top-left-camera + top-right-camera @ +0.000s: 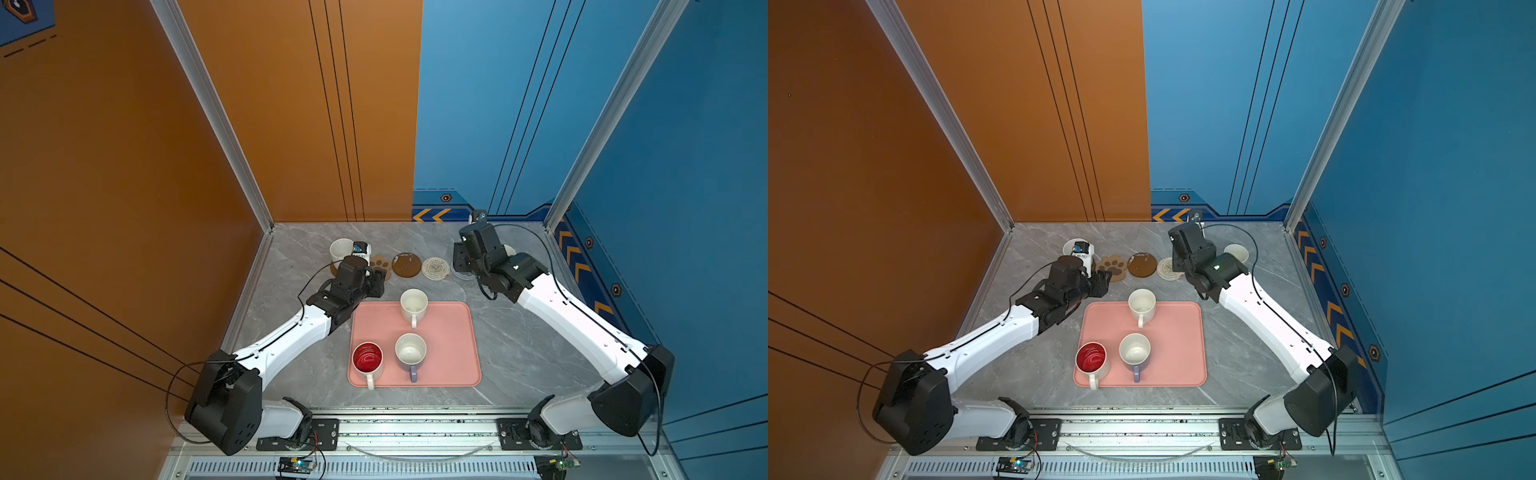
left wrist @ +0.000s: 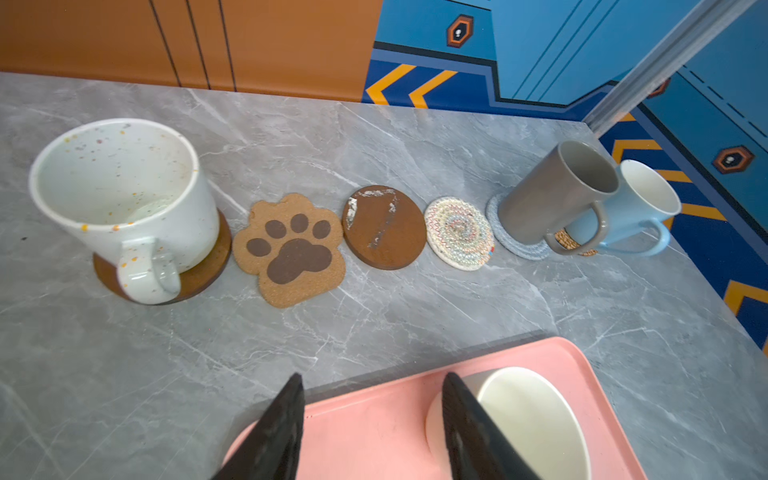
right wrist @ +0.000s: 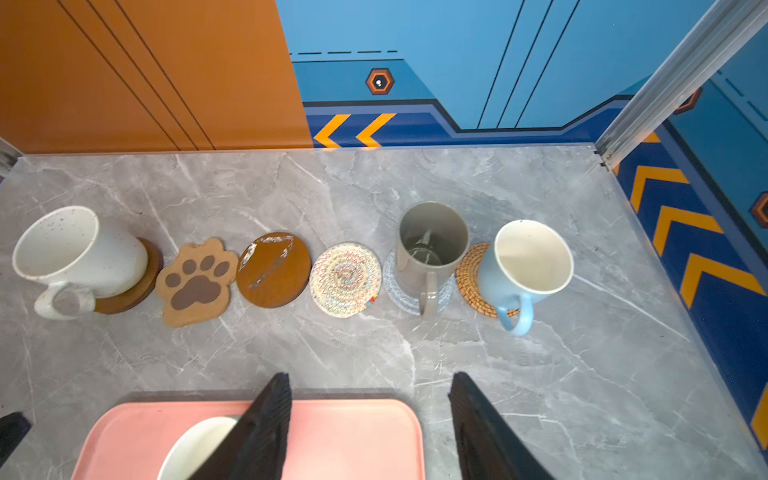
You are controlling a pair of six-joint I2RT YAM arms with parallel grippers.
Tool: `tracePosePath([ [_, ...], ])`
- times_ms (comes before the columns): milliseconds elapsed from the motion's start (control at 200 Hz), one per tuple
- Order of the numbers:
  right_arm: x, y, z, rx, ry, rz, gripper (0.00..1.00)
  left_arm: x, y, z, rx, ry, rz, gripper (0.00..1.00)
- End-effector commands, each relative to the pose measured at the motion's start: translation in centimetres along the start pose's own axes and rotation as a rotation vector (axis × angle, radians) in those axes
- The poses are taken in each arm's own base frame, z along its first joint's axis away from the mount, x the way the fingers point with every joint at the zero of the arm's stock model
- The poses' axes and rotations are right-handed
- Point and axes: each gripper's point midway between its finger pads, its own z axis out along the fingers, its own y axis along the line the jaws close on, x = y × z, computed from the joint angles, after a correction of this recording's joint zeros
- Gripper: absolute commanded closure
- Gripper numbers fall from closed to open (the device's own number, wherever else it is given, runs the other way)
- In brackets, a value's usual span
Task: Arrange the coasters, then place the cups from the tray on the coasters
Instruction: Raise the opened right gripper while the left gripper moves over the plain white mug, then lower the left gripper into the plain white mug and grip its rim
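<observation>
— left gripper (image 2: 372,376) is pictured spread and empty at the edge of the tray (image 2: 374,424); right gripper (image 3: 370,376) is likewise parted, nothing held. how far along?
— half, it is judged. speckled mug (image 2: 120,187) is seated on a brown disc (image 2: 208,266); paw-print coaster (image 2: 291,249), second brown disc (image 2: 384,228) and cream round (image 2: 459,232) are left bare; grey mug (image 2: 557,195) and blue mug (image 2: 636,208) are seated too. red-lined mug (image 1: 367,359), lavender mug (image 1: 410,353) and white mug (image 1: 414,305) are left on the tray; bare coasters are crowded by neighbours.
</observation>
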Motion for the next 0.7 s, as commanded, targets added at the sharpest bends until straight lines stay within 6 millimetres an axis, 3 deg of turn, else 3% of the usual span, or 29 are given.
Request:
tracePosePath([
  [0,-0.4,1.5,-1.2,0.003,-0.122,0.101,0.39,-1.0,-3.4,-0.5,0.113,0.008,0.06,0.42],
  [190,2.9,0.6,-1.8,0.057,-0.167,0.168,0.39,-1.0,-6.5,-1.5,0.171,0.084,0.135,0.4],
  [380,3.4,-1.7,-2.9,0.081,-0.204,0.196,0.38,3.6,-8.6,-3.2,0.177,0.263,0.256,0.34],
  [696,5.1,-6.0,-4.3,0.116,-0.242,0.266,0.37,6.8,-10.8,-5.7,0.112,0.372,0.346,0.29],
])
